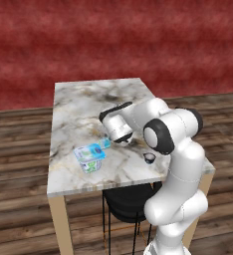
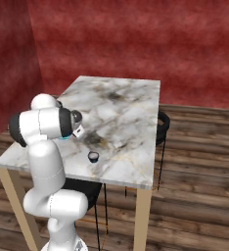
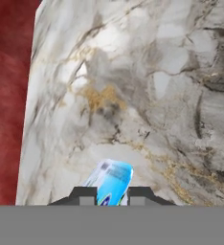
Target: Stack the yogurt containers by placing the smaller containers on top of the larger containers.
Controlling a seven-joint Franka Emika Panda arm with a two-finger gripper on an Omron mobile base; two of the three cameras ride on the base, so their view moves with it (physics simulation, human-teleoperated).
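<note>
Light-blue small tub (image 3: pixel 111 181) sat nipped btwn narrow tool (image 3: pixel 111 195) tips; prob light, slick plastic, so grip sides, squeeze gently.

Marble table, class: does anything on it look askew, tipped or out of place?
No. The big blue-topped white tub on the marble table sits flat rather than tilted. The small light-blue tub is pinched between the gripper fingertips. The tiny dark cup stands upright, apart.

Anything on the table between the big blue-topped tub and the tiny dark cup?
In the left base view, the end effector with the small teal tub sits between the big tub and dark cup.
</note>
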